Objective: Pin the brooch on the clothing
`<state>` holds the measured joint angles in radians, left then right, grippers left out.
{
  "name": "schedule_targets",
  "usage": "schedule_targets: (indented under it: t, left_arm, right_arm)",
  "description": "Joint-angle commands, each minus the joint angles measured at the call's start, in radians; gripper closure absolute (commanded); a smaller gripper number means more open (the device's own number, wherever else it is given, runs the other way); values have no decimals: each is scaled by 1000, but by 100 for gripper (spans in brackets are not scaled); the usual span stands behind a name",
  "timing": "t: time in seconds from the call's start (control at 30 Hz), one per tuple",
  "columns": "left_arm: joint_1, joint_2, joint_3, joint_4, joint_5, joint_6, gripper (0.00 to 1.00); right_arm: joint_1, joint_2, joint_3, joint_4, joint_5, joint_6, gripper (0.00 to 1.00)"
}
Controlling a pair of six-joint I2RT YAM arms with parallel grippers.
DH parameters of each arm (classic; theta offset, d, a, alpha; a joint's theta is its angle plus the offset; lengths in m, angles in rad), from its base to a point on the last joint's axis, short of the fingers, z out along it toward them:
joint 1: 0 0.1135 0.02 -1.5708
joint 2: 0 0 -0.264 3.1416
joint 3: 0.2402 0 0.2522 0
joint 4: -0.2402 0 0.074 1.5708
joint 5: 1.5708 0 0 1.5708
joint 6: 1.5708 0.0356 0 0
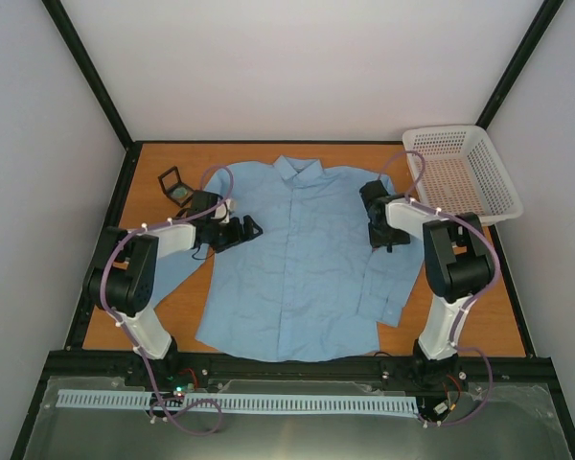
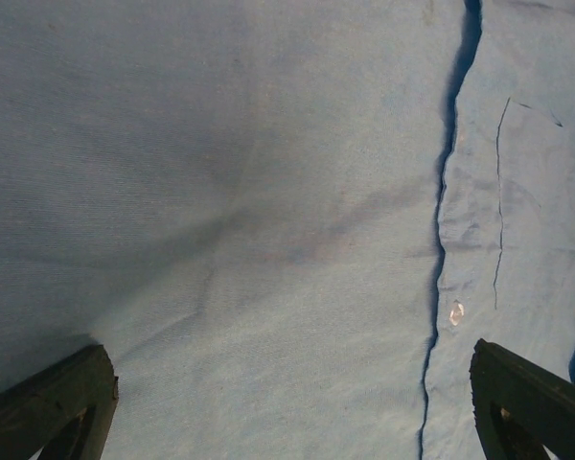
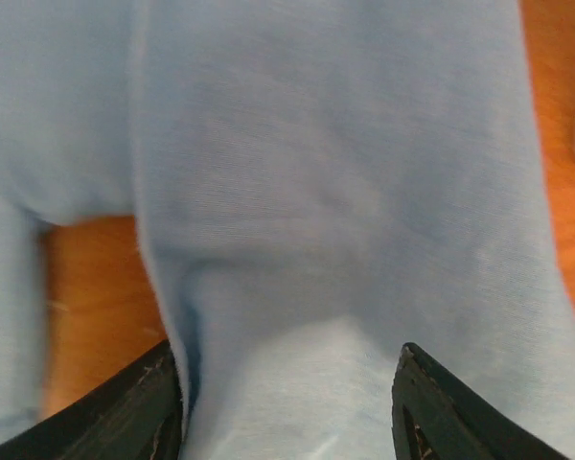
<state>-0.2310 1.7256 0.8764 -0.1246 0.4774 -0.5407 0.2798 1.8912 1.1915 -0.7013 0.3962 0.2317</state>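
Left tool [image 2: 289, 350]: in its wrist view the two dark fingers stand at the lower corners of the frame, spread wide and gripping nothing, just above the shirt [image 1: 297, 259] beside the button strip, where one clear button [image 2: 456, 311] shows at lower right. Right tool [image 3: 287, 350]: fingers partly apart with sleeve cloth lying between them; whether they pinch it cannot be told. From overhead the shirt lies flat and front up at mid-frame on the orange surface [image 1: 220, 155], collar toward the top. A small greenish-grey spot, apparently the brooch [image 1: 180, 193], sits in the open black box [image 1: 172, 180] at upper left, just off the shirt's shoulder. A white mesh basket [image 1: 498, 206] stands at upper right.
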Motion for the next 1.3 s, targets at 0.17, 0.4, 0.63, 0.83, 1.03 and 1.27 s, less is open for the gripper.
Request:
schedule_targets:
  t: [0.17, 0.4, 0.63, 0.83, 1.03, 1.27]
  left_arm:
    - [9, 11, -30, -67, -35, -11, 0]
    - [9, 7, -34, -46, 27, -8, 0]
    - [9, -15, -22, -45, 76, -5, 0]
    - [9, -36, -17, -51, 76, 0, 0]
    - [9, -45, -16, -68, 63, 11, 0]
    - [9, -64, -8, -78, 48, 18, 0]
  right_arm:
    - [-97, -121, -138, -57, 116, -1, 39]
    - [-31, -196, -120, -75, -32, -19, 27]
    - [17, -303, -194, -32, -376, 64, 22]
    - [-81, -364, -396, 112, -519, 157, 24]
    - [-221, -432, -523, 164, -511, 236, 23]
    - [-323, -674, -578, 187, -571, 192, 1]
